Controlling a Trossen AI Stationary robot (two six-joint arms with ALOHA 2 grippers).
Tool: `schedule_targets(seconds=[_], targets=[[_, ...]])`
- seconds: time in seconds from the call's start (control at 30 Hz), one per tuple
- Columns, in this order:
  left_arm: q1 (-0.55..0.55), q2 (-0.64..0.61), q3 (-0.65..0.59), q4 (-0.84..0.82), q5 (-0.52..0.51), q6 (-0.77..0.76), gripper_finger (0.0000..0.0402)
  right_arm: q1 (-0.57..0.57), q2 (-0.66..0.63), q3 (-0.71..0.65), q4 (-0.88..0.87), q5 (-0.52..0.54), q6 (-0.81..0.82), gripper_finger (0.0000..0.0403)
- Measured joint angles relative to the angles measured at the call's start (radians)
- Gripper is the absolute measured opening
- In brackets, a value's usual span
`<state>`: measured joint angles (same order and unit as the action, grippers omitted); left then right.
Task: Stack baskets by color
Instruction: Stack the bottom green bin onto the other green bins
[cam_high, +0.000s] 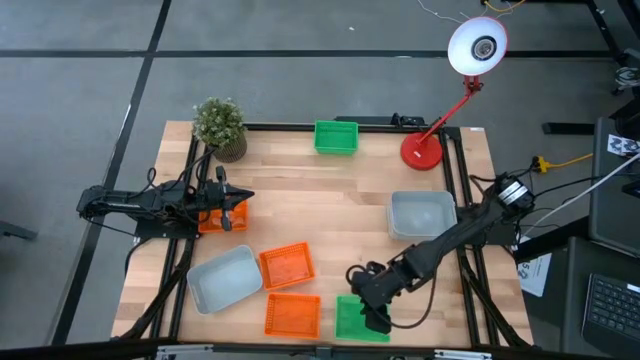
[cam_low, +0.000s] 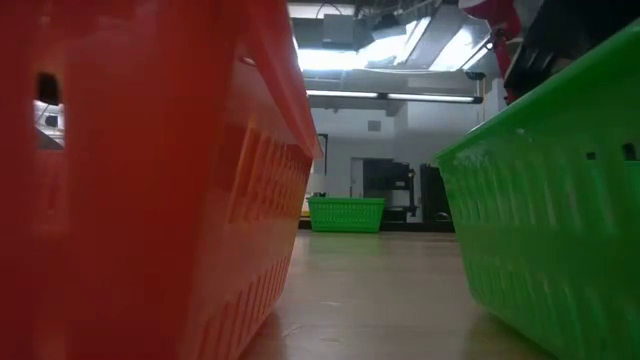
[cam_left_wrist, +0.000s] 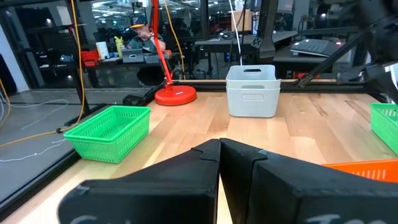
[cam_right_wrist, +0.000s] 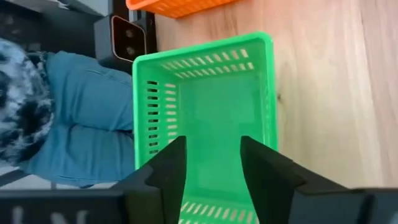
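My right gripper (cam_high: 372, 303) (cam_right_wrist: 211, 158) stands open over a green basket (cam_high: 357, 320) (cam_right_wrist: 208, 99) near the table's front edge, slanting down, both fingers above the basket's inside. That basket rests flat on the table. My left gripper (cam_high: 232, 205) (cam_left_wrist: 221, 149) is shut and level at the table's left, above an orange basket (cam_high: 212, 220). Two more orange baskets (cam_high: 287, 265) (cam_high: 292, 315) and a grey one (cam_high: 225, 278) lie at the front left. Another grey basket (cam_high: 422, 215) (cam_left_wrist: 252, 90) sits at the right, and another green one (cam_high: 335, 137) (cam_left_wrist: 111, 132) at the far edge.
A potted plant (cam_high: 220, 125) stands at the far left corner and a red lamp (cam_high: 422, 150) (cam_left_wrist: 174, 94) at the far right. A person in jeans (cam_right_wrist: 81, 124) sits just beyond the near edge. The middle of the wooden table (cam_high: 320, 205) is bare.
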<state>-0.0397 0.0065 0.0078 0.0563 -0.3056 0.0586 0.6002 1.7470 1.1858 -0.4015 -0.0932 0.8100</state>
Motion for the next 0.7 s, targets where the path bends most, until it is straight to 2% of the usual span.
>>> schedule_targets(seconds=[0.17, 0.47, 0.7], targets=[[0.0, 0.0, 0.0, 0.0, 0.0, 0.0, 0.0, -0.012, 0.014, 0.0, -0.039, 0.024, -0.007, 0.0158], [0.0, 0.0, 0.0, 0.0, 0.0, 0.0, 0.0, -0.015, 0.028, 0.0, -0.089, 0.129, -0.061, 0.0158], [0.0, 0.0, 0.0, 0.0, 0.0, 0.0, 0.0, -0.014, 0.055, 0.001, -0.098, 0.098, -0.049, 0.0158]])
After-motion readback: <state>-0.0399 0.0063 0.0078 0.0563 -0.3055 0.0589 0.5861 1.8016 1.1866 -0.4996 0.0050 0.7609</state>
